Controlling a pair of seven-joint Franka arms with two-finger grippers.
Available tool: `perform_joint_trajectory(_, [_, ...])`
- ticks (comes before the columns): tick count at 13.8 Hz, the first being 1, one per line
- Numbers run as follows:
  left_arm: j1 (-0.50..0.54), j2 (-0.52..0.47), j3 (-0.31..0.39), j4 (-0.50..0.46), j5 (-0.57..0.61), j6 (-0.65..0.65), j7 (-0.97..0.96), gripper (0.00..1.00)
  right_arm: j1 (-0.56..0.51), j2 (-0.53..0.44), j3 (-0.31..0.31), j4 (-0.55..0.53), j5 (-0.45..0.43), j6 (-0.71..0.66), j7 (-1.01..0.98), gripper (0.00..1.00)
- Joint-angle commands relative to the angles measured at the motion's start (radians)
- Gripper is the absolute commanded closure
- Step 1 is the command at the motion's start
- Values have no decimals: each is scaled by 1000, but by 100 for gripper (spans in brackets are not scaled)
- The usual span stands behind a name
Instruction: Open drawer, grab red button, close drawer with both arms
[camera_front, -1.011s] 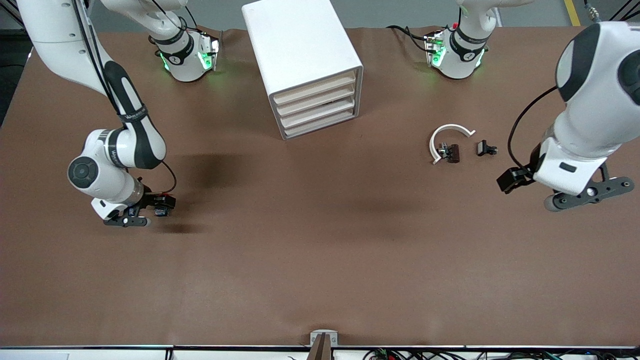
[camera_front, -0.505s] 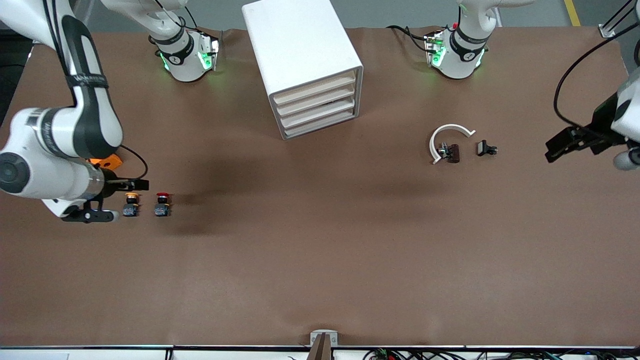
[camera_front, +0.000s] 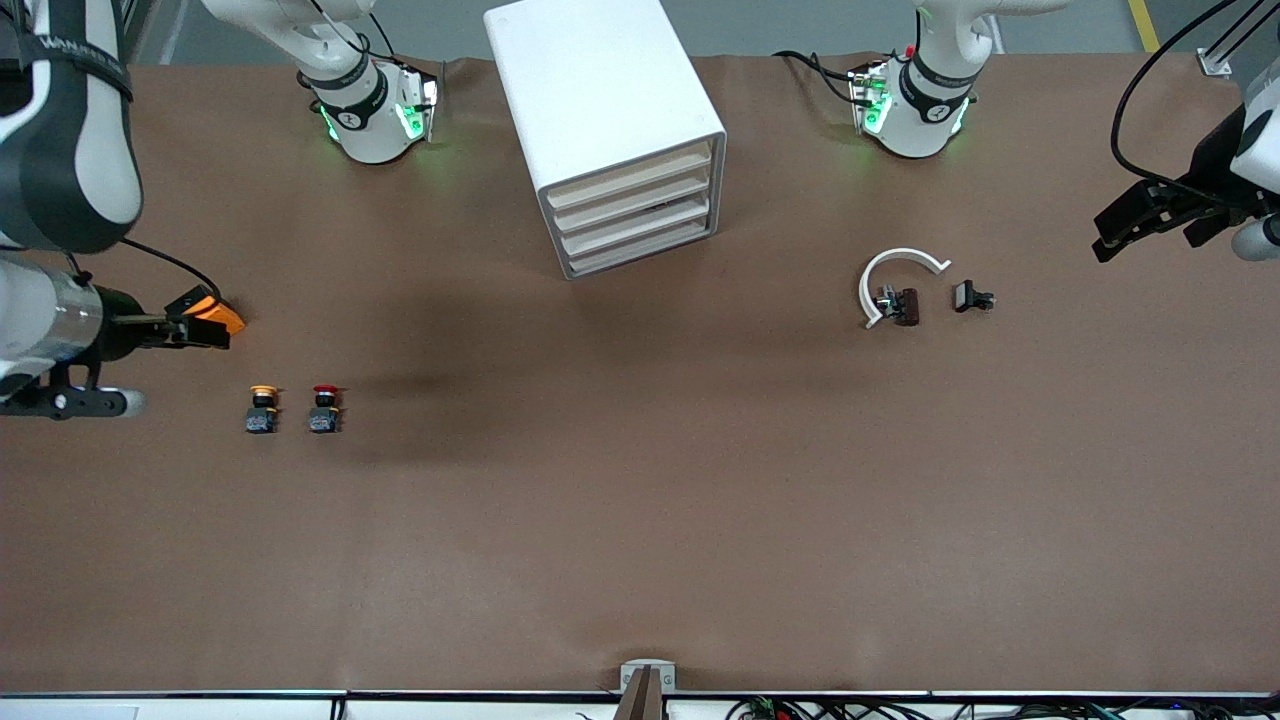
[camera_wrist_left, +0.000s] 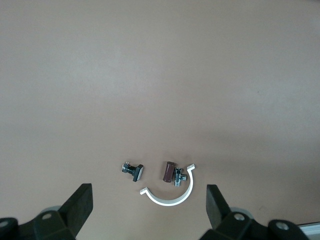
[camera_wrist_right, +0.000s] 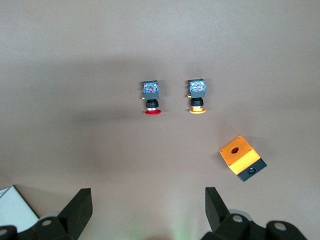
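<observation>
The red-capped button (camera_front: 324, 408) stands on the table toward the right arm's end, beside a yellow-capped button (camera_front: 262, 408). Both show in the right wrist view, red (camera_wrist_right: 152, 100) and yellow (camera_wrist_right: 197, 97). The white drawer cabinet (camera_front: 610, 120) stands mid-table near the bases, its drawers (camera_front: 635, 210) all shut. My right gripper (camera_front: 70, 403) is up over the table at the right arm's end, open and empty (camera_wrist_right: 148, 197). My left gripper (camera_front: 1262, 236) is up over the left arm's end, open and empty (camera_wrist_left: 148, 197).
An orange cube (camera_front: 218, 318) lies farther from the front camera than the buttons, also in the right wrist view (camera_wrist_right: 241, 158). A white curved clamp (camera_front: 900, 262), a brown part (camera_front: 905, 305) and a small black part (camera_front: 970, 297) lie toward the left arm's end; the clamp also shows in the left wrist view (camera_wrist_left: 167, 197).
The right arm has drawn back toward its table end, uncovering both buttons and the orange cube. The left arm has drawn back toward its end and its base.
</observation>
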Motion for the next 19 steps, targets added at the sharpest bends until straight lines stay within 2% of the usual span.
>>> perform_joint_trajectory(1, [-41, -74, 19, -98, -15, 23, 10, 0, -6, -54, 15, 1, -20, -73, 5, 0])
perform_joint_trajectory(4, [-42, -89, 11, -112, -15, 18, 10, 0, -14, -54, 8, 85, -17, -110, 18, 0])
perform_joint_trajectory(8, [-27, -100, 8, -112, -15, 12, 31, 0, -32, -67, 8, 122, -6, -134, 8, 0])
perform_joint_trajectory(9, [-4, -102, -12, -111, -13, 8, 66, 0, -37, -77, 14, 124, -4, -135, 20, 0])
perform_joint_trajectory(12, [48, -102, -56, -109, -13, 9, 148, 0, -35, -119, 15, 111, -4, -143, 20, 0])
perform_joint_trajectory(17, [45, -94, -53, -107, -19, 8, 119, 0, -26, -178, 20, 67, 0, -135, 21, 0])
perform_joint_trajectory(19, [44, -79, -53, -89, -22, 9, 108, 0, -29, -211, 18, 30, 46, -134, 23, 0])
